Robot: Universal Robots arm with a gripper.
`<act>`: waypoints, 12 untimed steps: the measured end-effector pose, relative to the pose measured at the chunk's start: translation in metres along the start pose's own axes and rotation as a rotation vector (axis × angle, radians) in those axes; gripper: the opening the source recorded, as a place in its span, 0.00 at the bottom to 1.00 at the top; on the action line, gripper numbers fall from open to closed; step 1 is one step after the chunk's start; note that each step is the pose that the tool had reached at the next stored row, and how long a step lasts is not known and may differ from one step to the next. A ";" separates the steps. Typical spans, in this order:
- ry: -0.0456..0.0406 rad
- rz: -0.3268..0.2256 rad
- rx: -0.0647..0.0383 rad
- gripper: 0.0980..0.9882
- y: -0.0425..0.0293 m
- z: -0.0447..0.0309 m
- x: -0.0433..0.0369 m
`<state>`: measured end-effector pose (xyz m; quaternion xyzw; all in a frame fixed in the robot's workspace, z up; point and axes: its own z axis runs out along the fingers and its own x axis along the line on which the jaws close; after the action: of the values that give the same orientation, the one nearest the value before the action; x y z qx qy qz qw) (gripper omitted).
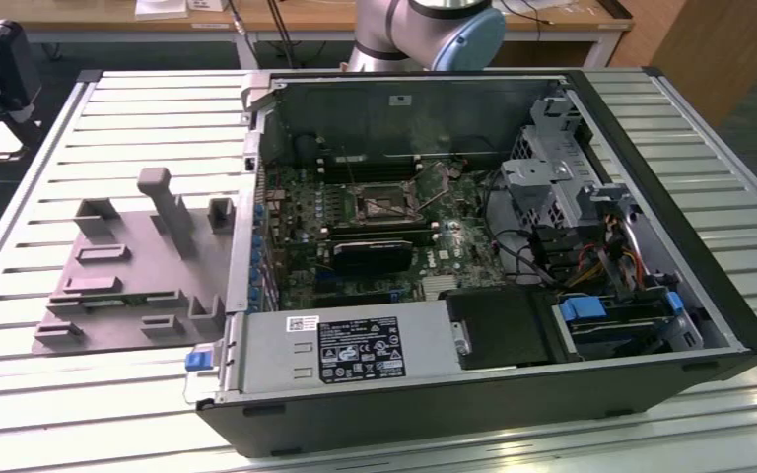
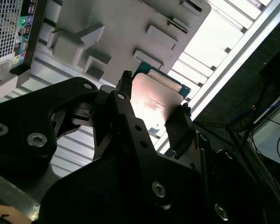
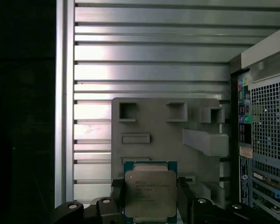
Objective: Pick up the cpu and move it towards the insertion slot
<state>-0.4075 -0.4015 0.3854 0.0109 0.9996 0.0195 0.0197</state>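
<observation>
We see the pincer (image 3: 150, 187) clamped on the cpu (image 3: 150, 196) over the grey fixture (image 3: 149, 122). Grasp done; move to the insertion slot (image 1: 381, 202) remains.

hand (image 2: 155, 94) clamps cpu (image 2: 151, 100) by edges; grey fixture plate (image 2: 116, 23), slatted table (image 2: 214, 42) behind.

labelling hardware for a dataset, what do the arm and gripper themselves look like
The arm is a silvery-grey tube with rounded joints, one of them capped in light blue. In the second wrist view the gripper is matte black. It has two angular, flat-sided fingers on hinged link plates, fastened with small round silver screws.
</observation>
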 end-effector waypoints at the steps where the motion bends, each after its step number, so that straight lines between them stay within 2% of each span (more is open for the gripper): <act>1: 0.0001 0.000 0.000 0.49 0.0001 0.0001 -0.0019; 12: 0.0027 0.000 0.000 0.49 0.0007 0.0013 -0.0322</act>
<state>-0.3752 -0.4014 0.3853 0.0109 0.9996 0.0195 0.0184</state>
